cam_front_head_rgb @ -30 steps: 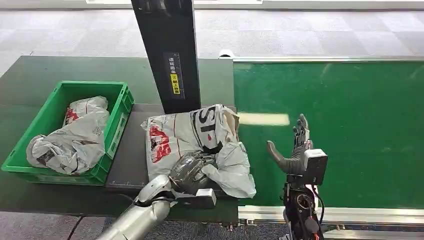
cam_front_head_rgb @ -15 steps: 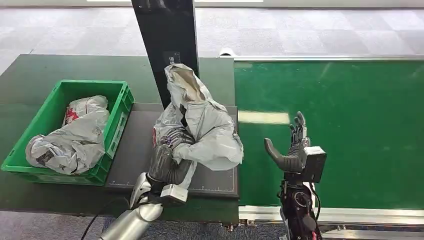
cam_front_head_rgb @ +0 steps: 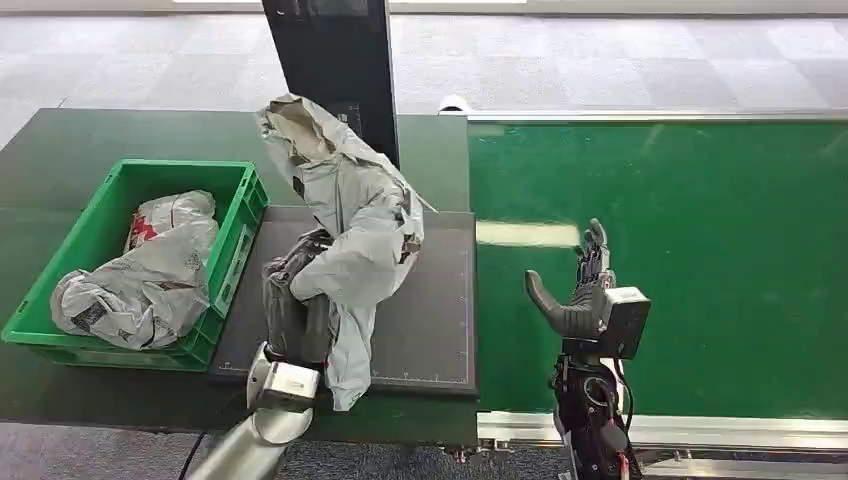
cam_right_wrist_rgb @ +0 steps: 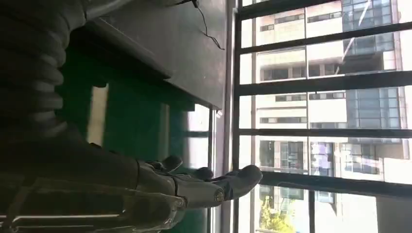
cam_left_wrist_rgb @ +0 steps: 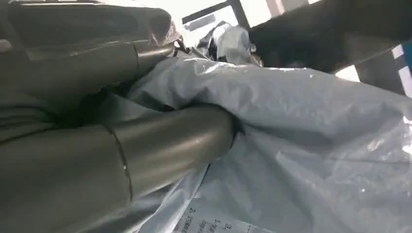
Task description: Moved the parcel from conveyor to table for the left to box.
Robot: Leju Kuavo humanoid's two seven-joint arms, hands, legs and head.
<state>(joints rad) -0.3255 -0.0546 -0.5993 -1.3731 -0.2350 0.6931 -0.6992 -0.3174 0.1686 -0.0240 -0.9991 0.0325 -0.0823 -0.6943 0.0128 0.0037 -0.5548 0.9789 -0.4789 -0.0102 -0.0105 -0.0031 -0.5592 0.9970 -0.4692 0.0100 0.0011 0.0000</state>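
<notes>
Left robot hand (cam_front_head_rgb: 298, 305) grips the crumpled grey plastic parcel (cam_front_head_rgb: 352, 225), seemingly lifted; next, into the green plastic crate (cam_front_head_rgb: 236, 240); right robot hand (cam_front_head_rgb: 578, 290) spread, empty.

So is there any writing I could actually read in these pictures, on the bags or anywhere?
White label on the held parcel: printed characters, too blurred to read.
Red print on a parcel in the green crate: too small to read.
Nothing else legible.
</notes>
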